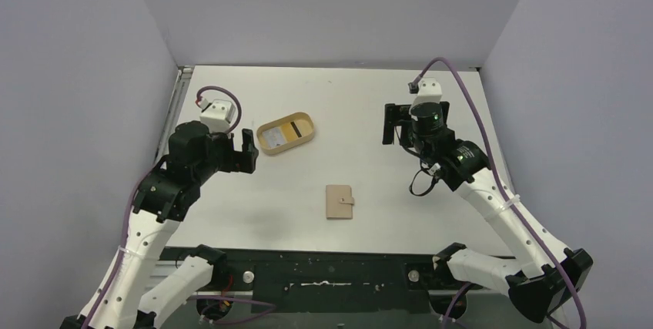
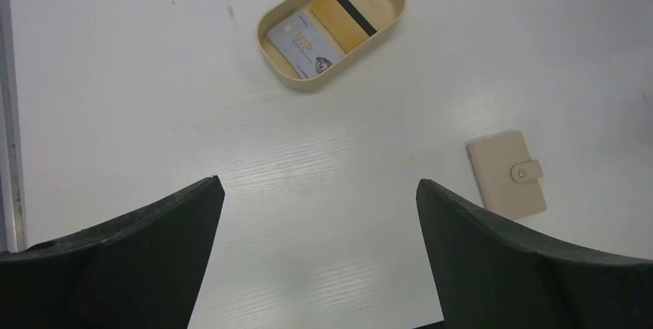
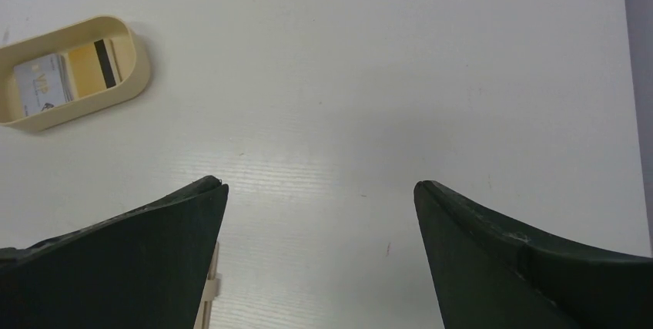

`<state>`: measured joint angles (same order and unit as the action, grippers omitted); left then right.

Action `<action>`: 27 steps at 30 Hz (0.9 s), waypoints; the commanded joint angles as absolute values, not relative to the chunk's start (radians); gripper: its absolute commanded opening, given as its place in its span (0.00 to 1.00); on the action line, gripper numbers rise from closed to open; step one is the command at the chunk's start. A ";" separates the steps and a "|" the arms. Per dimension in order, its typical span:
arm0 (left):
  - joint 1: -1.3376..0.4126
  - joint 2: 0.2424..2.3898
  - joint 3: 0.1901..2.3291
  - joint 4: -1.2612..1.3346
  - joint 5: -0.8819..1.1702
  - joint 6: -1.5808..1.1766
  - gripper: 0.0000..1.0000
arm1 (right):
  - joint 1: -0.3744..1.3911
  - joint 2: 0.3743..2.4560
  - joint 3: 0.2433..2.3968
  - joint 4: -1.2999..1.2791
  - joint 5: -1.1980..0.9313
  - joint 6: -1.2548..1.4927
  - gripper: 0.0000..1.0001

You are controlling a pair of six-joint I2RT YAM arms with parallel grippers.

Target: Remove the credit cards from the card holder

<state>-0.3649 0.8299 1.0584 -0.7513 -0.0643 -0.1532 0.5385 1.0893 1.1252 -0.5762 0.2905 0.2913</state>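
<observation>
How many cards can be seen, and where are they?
2. A pale grey VIP card and a yellow card with a black stripe lie side by side in the oval beige tray. The closed tan wallet may hide more.

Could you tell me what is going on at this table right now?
Nothing is being handled yet. The card holder lies closed on the table, between the two arms. The left gripper and the right gripper both hover open and empty above the table. Further back, an oval tray holds a pale card and a yellow card.
</observation>
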 commanded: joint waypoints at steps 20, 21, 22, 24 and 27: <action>-0.523 0.980 0.796 -0.530 0.010 -0.596 0.97 | 0.845 1.408 1.073 -0.546 0.063 -0.031 0.94; -0.523 0.995 0.800 -0.531 0.015 -0.600 0.97 | 0.847 1.431 1.071 -0.537 0.032 -0.038 0.91; -0.523 1.006 0.801 -0.531 0.020 -0.605 0.97 | 0.848 1.454 1.069 -0.530 0.012 -0.043 0.87; -0.522 1.025 0.799 -0.523 0.039 -0.616 0.97 | 0.848 1.488 1.067 -0.521 -0.026 -0.050 0.78; -0.522 1.043 0.790 -0.506 0.058 -0.623 0.97 | 0.847 1.518 1.059 -0.512 -0.053 -0.051 0.65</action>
